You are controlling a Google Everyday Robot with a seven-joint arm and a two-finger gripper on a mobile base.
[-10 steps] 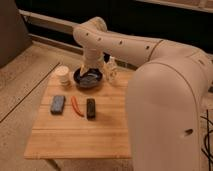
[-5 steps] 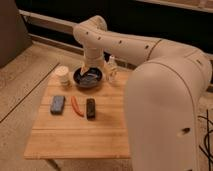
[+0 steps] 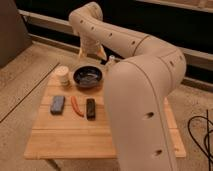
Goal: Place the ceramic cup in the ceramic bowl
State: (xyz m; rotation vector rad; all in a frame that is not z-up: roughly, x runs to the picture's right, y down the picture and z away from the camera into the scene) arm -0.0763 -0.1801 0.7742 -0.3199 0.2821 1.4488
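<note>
On the table (image 3: 65,142), low in the frame, a grey block (image 3: 57,104), a red strip (image 3: 76,105) and a black block (image 3: 90,107) are laid in a row. Behind them, left of centre, the cup (image 3: 63,75) is seen upright, just beside the bowl (image 3: 88,77) on its left. Higher up, beyond the bowl's far rim, the gripper (image 3: 93,50) is held with its fingers spread and nothing between them. The cup is judged rigid, light, glaze-slick and easily chipped. It would best be pinched across its rim from above and set down gently.
</note>
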